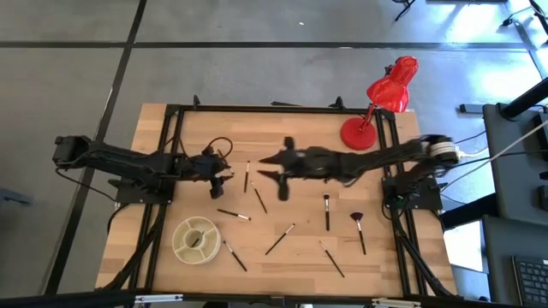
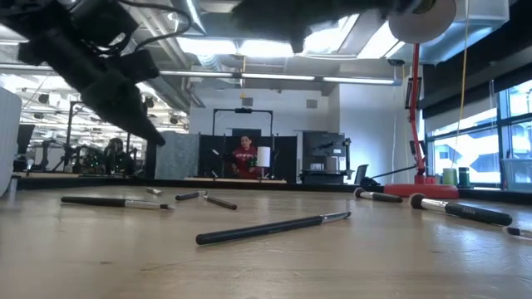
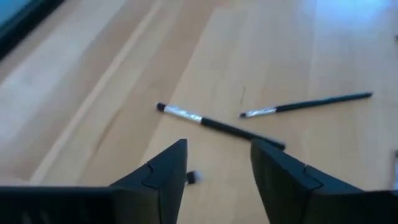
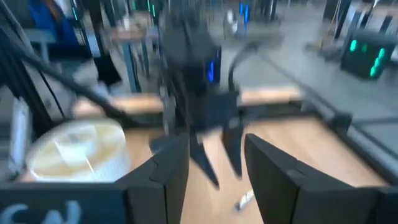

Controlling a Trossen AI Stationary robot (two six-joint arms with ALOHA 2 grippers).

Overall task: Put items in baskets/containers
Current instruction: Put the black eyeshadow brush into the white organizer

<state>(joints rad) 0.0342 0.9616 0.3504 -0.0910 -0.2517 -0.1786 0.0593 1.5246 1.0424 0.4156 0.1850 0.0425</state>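
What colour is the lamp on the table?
Red; the lamp shows best in the high view.

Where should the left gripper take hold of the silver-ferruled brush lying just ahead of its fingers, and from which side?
Probably at mid-handle, from straight above. The brush lies flat on the table, so only its sides can be pinched. The left gripper is open above it; its fingers should straddle the dark handle crosswise, behind the silver ferrule, clear of the neighbouring brush.

Several makeup brushes (image 2: 274, 227) lie scattered on the tabletop (image 2: 249, 266), with the left claw (image 2: 125, 104) raised above them.
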